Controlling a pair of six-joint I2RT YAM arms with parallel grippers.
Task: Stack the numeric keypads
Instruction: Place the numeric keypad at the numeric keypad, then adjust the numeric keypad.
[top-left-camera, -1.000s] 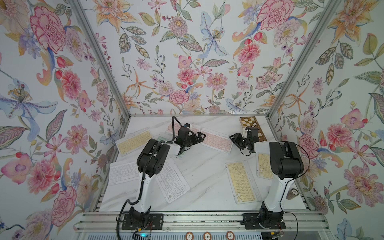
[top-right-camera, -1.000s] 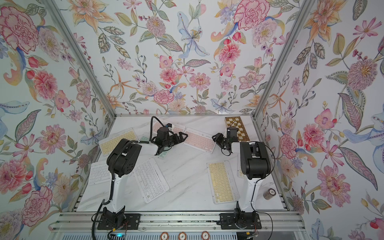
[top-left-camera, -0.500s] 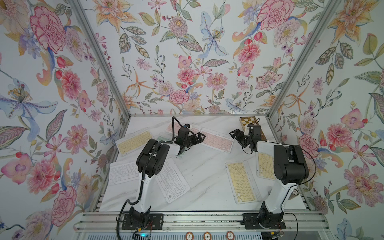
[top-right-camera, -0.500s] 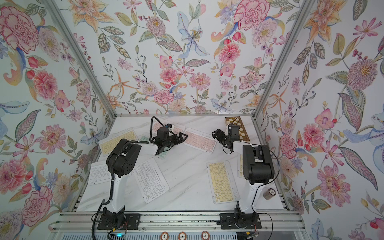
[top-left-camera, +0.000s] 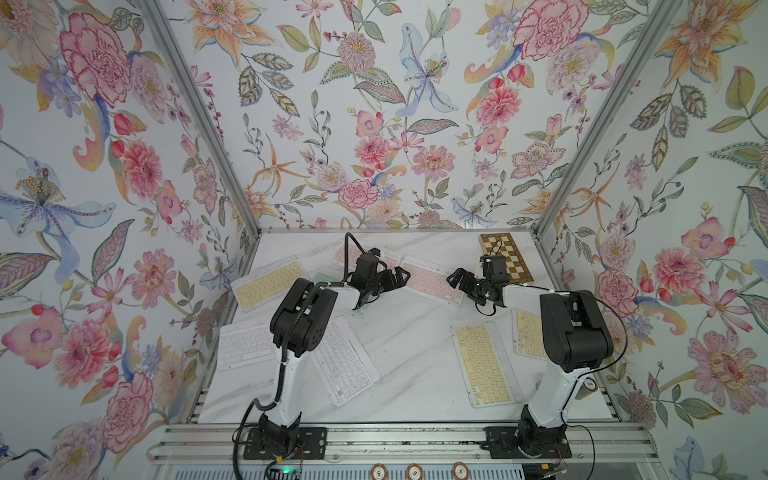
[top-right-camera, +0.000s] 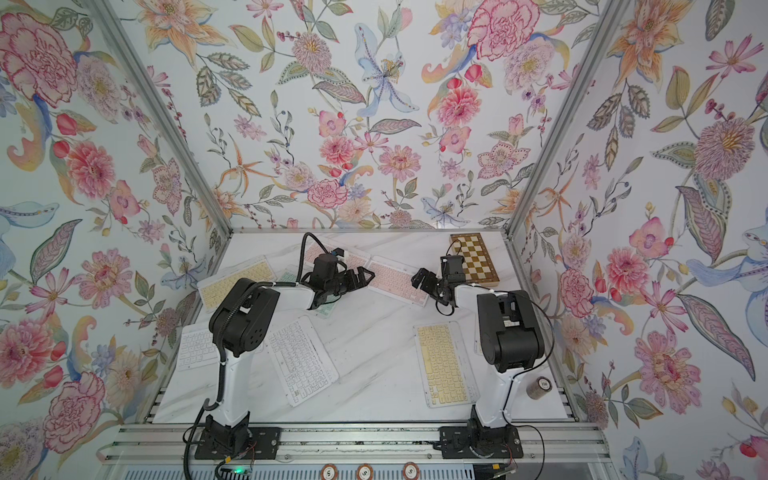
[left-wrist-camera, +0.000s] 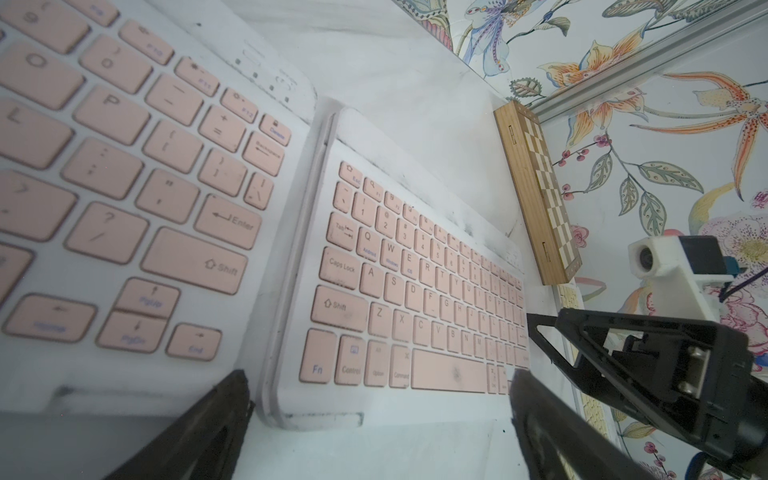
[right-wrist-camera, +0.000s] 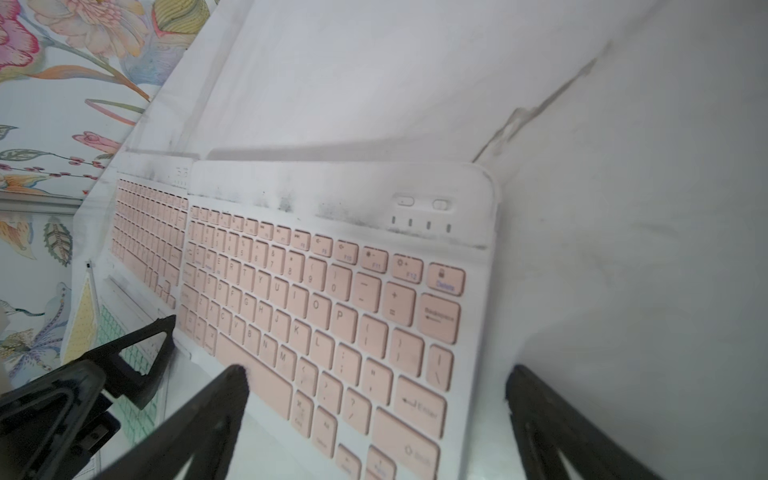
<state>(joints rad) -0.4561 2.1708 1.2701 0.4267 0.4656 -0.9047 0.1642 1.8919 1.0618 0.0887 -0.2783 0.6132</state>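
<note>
Marble tabletop (top-left-camera: 409, 336) holds scattered numeric keypads (top-left-camera: 484, 365), while left gripper (top-left-camera: 397, 279) and right gripper (top-left-camera: 459, 284) hover at either end of a pink keypad (top-left-camera: 432, 279), fingers spread wide, grasping nothing.

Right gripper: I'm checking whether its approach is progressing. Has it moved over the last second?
Yes. In both top views the right gripper has shifted away from the chessboard toward the nearer pink keypad, jaws open.

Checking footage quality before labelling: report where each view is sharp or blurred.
Left wrist view: nearer pink keypad out of focus, farther pink keypad fairly sharp. Right wrist view: slightly smeared overall. Both top views: sharp, evenly lit.
</note>
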